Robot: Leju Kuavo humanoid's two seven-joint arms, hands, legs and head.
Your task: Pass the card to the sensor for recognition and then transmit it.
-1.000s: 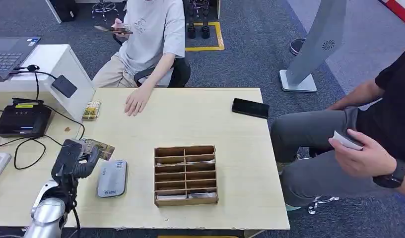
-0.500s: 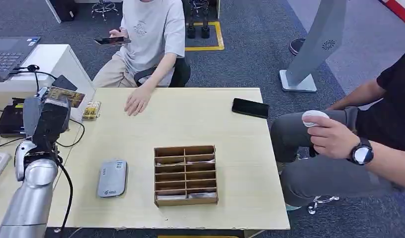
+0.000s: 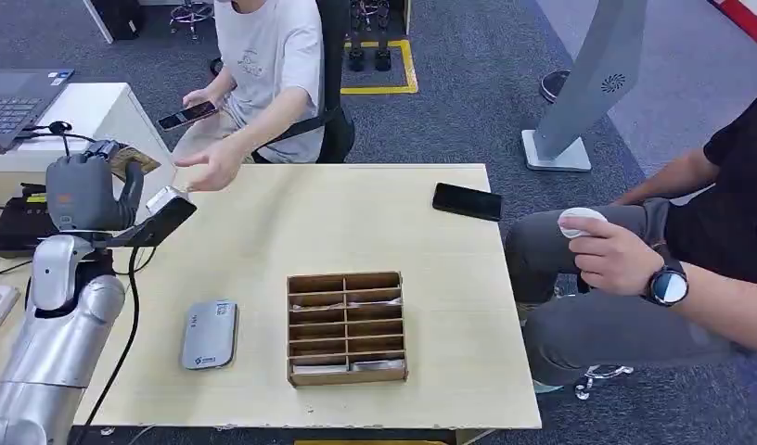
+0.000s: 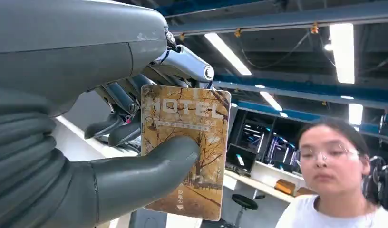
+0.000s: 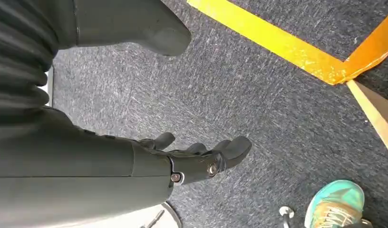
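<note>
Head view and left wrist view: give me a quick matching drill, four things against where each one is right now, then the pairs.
Things:
1. card
2. black phone
3. grey reader
4. wooden organizer

Places:
A. flat at the table's far edge, toward the right
B. pinched in the left hand, raised
C. middle of the table, toward the near edge
D. flat on the table, left of the organizer

Pairs: 1-B, 2-A, 3-D, 4-C
</note>
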